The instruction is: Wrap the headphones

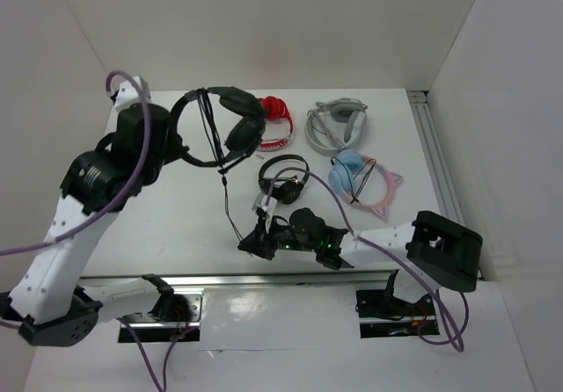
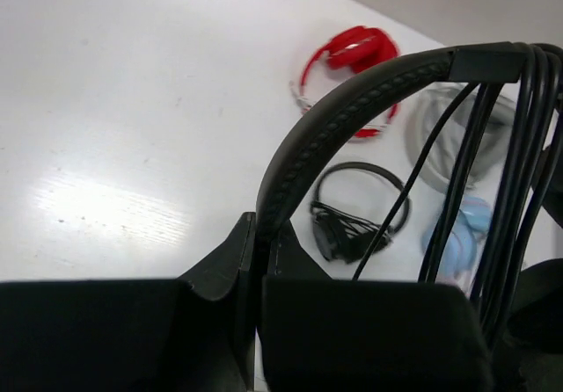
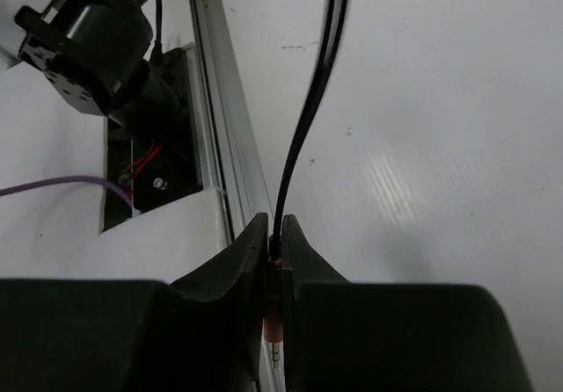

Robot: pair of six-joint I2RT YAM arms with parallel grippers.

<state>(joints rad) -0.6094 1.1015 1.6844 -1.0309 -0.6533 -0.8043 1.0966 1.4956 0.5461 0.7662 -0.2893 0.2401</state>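
Black cable [image 3: 303, 128] stretches between the two hands, and that seems to explain both grips. The left hand [image 2: 261, 244] is clamped tight on the padded headband [image 2: 352, 111] of the large over-ear headphones [image 1: 239, 130]. It holds them at the far left of the surface [image 1: 176, 221], apparently raised, so the band can serve as a spool. Several turns of cable span the band's loop, well away from the grip. The right hand [image 3: 274, 244] sits low near the front rail [image 3: 224, 146], pinched shut on the cable's free end. The plug [image 3: 275, 344] pokes out just below its fingers. The headphones are thus in the left hand and well apart from the right, joined to it only by the cable. The slack length probably goes over the band next.
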